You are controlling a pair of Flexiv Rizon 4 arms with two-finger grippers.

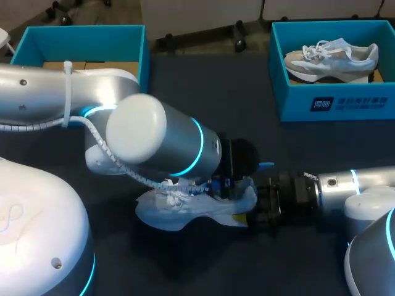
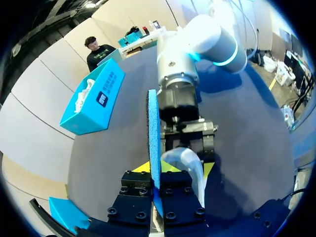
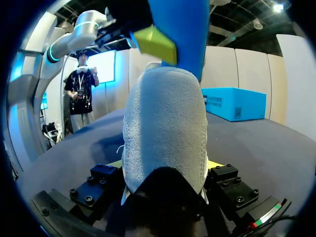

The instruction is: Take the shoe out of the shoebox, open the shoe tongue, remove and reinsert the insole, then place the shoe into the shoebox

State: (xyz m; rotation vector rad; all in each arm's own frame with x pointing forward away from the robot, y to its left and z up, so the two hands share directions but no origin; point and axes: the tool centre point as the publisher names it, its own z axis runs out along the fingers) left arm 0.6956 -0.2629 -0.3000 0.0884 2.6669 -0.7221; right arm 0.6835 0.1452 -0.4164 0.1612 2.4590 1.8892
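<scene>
left end effector (image 2: 155, 169): insole (image 2: 153, 128); right (image 3: 165, 167): shoe (image 3: 165, 108)

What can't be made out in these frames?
- Head view: the left arm hides the upper part of the shoe, including its opening.
- Left wrist view: the blue insole, held in the left gripper, shows edge-on only, so its faces are unseen.
- Right wrist view: the shoe's heel fills the space ahead of the right gripper, hiding tongue and laces.
- No view shows inside the shoe.
</scene>
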